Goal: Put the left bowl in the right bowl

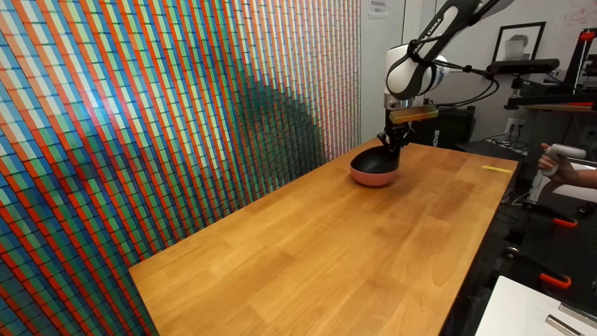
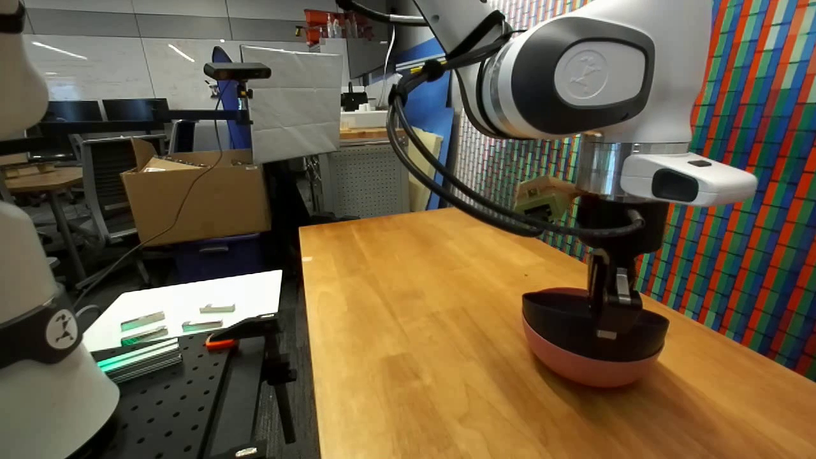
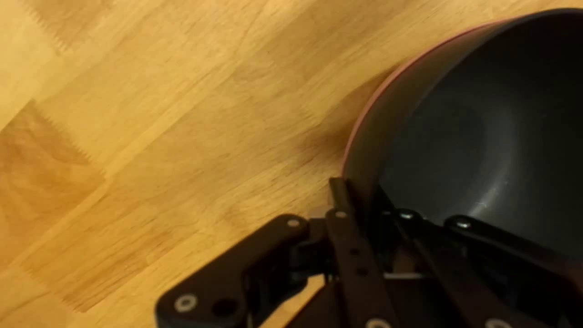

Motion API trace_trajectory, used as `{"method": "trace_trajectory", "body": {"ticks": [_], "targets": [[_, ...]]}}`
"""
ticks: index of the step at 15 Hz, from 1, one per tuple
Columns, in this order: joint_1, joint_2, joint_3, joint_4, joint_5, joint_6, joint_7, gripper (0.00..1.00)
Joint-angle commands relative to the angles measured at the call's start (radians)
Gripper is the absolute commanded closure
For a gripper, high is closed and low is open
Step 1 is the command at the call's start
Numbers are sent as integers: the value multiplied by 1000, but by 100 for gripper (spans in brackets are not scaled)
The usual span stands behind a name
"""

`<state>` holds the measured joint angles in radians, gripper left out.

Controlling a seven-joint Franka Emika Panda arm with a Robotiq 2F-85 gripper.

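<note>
Tile-patterned wall [image 1: 154, 116]: red, green, blue and white stripes, in both exterior views
Butcher-block table [image 1: 303, 261]: long side just beside the wall, yellow tape strip [image 1: 496, 169] flat near an edge
Franka Panda arm [image 2: 593, 83]: reaches down over the table, black cables [image 2: 529, 226] looping beside the wrist
Cardboard box [image 2: 197, 204]: open top, off the table, well apart from the arm
Person's hand [image 1: 564, 171]: round a white controller [image 1: 571, 150], beyond the table edge
Salmon-pink bowl [image 2: 593, 373]: on the table toward the wall side, outer wall and part of the rim visible
Black bowl [image 3: 455, 132]: in the salmon-pink bowl but tilted, one side proud of the pink rim, opposite side lower; inside dark with a glossy highlight
Robotiq gripper [image 3: 360, 187]: at the raised side, blocks part of the black rim from view, one finger outside the rim, one inside
Fingertips [image 3: 338, 196]: near each other, narrow gap; can't tell if they pinch the rim or just flank it
</note>
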<state>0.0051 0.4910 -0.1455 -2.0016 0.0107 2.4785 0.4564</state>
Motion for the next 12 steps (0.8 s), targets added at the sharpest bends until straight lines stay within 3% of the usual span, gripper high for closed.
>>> {"method": "trace_trajectory", "body": {"ticks": [1,8,12], "targets": [[-1,-30,9,-12,21,-16,-26,55],[-52,-213,84,-14,171,-214,-183,2],[-45,-319,71,47,124,-437,-238,0]]}}
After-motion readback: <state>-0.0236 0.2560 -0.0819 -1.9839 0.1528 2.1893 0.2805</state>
